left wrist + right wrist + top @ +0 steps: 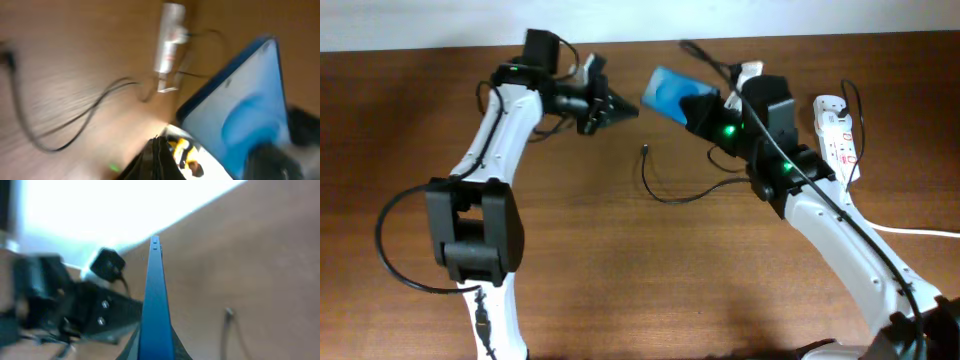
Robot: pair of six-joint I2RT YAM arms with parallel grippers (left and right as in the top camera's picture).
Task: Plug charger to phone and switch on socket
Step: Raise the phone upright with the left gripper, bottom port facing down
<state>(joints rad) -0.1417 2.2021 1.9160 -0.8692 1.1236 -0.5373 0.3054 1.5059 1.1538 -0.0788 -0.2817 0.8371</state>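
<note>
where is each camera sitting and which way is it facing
Overhead: above the table, looking down; both arms, the left end effector, and the right end effector gripping the phone.
Left wrist: facing the phone's screen, the socket behind; its fingers blur at the bottom.
Right wrist: sights along the phone's edge, own fingers flanking, toward the left arm.
Shared: both wrist views show the phone and the charger.

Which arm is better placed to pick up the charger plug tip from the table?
The left, I think. The right tool is shut on the phone, while the left tool seems to hold nothing and is near the charger plug tip lying on the wood.
</note>
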